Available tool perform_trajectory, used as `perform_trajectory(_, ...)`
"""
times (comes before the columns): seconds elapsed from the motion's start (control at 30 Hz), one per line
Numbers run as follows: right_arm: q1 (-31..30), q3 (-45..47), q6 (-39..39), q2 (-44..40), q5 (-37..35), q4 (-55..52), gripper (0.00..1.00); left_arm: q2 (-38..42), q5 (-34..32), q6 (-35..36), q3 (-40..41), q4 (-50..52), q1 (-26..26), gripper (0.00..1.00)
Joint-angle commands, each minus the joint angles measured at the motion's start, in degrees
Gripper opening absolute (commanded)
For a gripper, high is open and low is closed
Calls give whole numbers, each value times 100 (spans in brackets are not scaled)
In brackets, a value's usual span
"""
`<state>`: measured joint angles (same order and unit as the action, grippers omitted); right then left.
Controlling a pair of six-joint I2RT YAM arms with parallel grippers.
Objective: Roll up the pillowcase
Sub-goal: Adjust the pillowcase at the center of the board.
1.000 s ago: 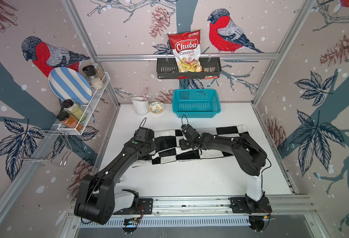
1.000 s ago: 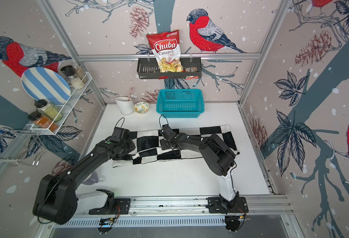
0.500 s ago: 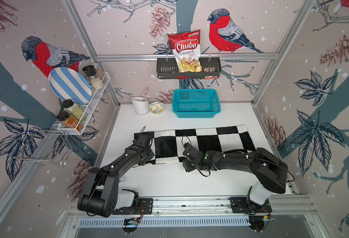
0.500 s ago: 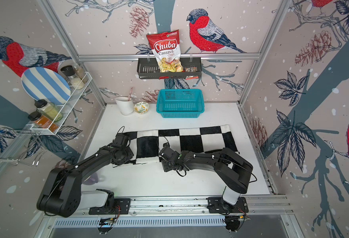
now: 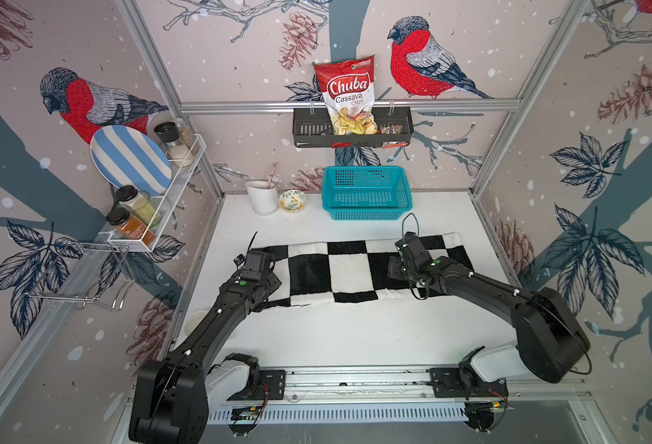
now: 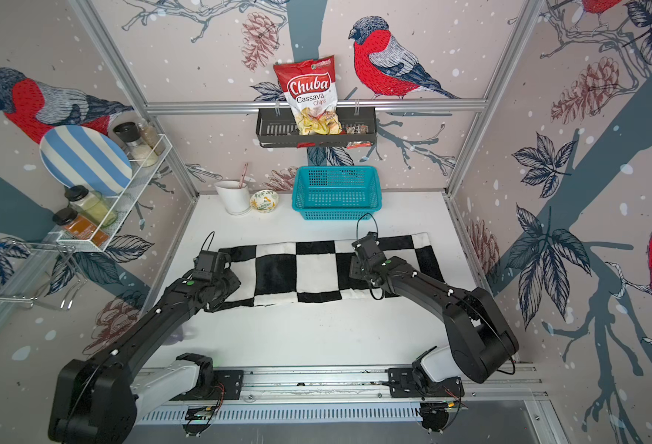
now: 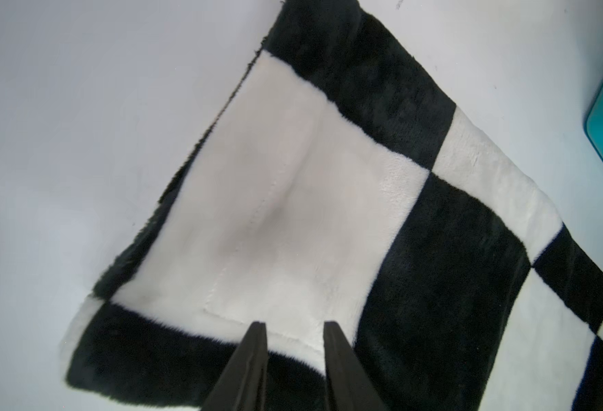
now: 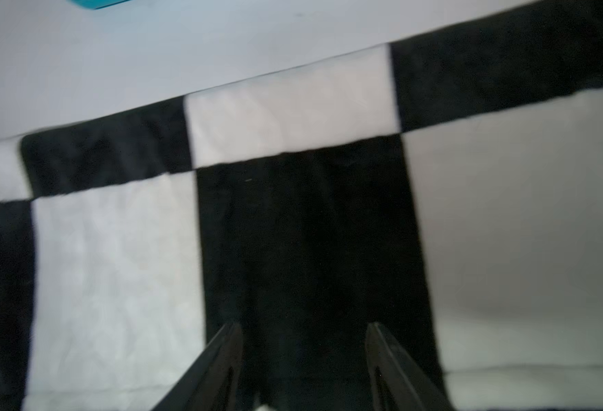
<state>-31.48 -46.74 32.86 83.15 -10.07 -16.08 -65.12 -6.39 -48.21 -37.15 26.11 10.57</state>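
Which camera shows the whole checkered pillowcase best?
A top view: the pillowcase lies spread flat there, almost all of it showing. The left wrist view shows just one end with its corners; the right wrist view shows only a blurry patch of squares.

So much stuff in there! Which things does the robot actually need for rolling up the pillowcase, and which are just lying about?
Needed: pillowcase, left end effector, right end effector.
Lying about: teal basket, white cup, small bowl, chips bag, striped plate, spice jars.
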Motion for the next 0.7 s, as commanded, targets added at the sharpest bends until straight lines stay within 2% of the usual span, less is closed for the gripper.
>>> perform_trajectory(0.0, 547, 292, 19, -27, 216, -5, 61, -512, -6, 530, -287, -712, -67, 30)
perform_trajectory(0.17, 884, 789, 327, 209, 879, 592, 61, -1721, 166, 907, -586, -1035, -99, 24)
perform_trajectory(0.3, 1302, 843, 493, 718, 890, 900, 60, -2329, 577, 853, -392, -1113, -94, 22)
perform_trajectory(0.4, 1774, 653, 408, 988, 848, 1093, 60, -2216, 821, 595, 28, -1294, -8, 22)
perform_trajectory(0.5, 2346, 172, 221, 1443, 856, 1182, 60, -1899, 1109, 143, 493, -1430, 312, 23)
perform_trajectory(0.67, 3074, -1269, 82, 2612, 1061, 1066, 60, -1266, 1628, -1016, 1107, -1834, 1303, 24)
